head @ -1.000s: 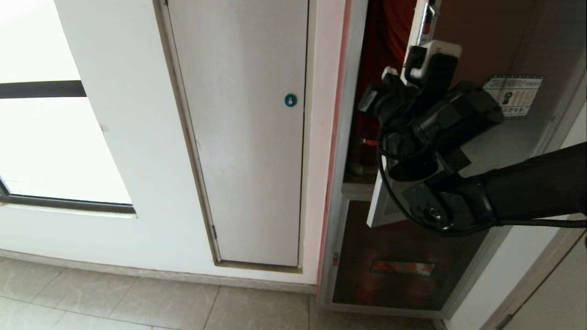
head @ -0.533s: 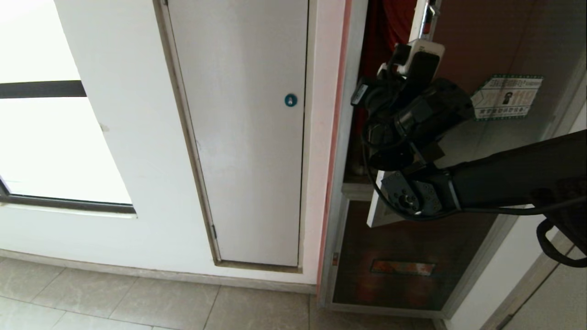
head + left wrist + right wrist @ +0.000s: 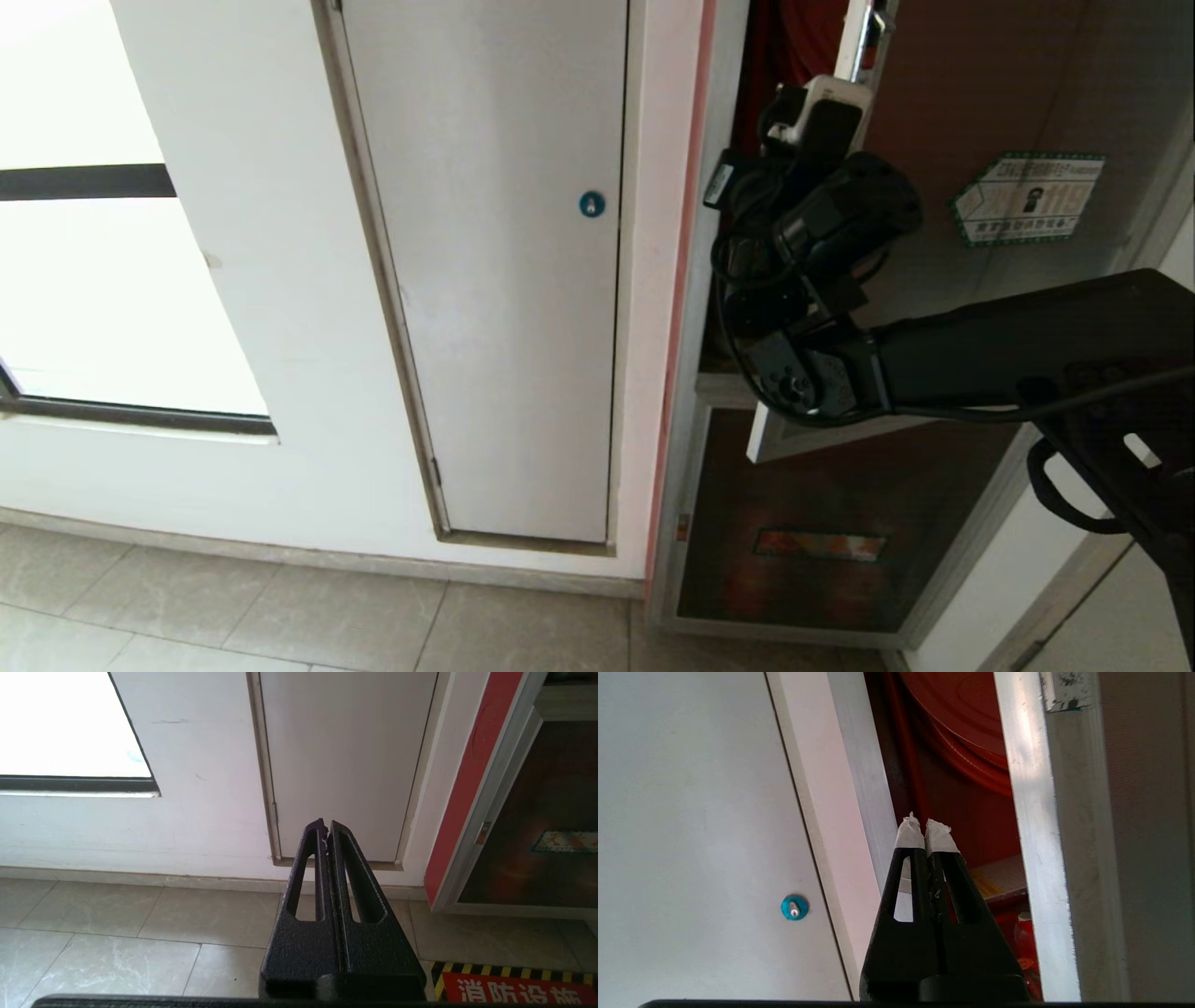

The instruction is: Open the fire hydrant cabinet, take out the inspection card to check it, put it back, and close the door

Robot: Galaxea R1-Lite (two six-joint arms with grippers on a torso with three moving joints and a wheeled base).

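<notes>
One black right tool [image 3: 927,828], pinched shut and empty, points into the gap where the flat pale inspection card [image 3: 1001,875] lies just beyond, mid-frame.

Left gripper [image 3: 327,828] jaws closed, above floor tiles [image 3: 140,933], facing white panel door [image 3: 345,760].

The right arm [image 3: 1008,355] is clad in matte black housings, and a round joint plate ringed with small screws is seen behind the wrist. A black cable is looped beside that plate. A white block is mounted above the wrist. The right gripper [image 3: 927,833] is formed of black, textured, slotted wedge fingers capped with white tape. The left gripper [image 3: 327,830] is built alike, untaped.
</notes>
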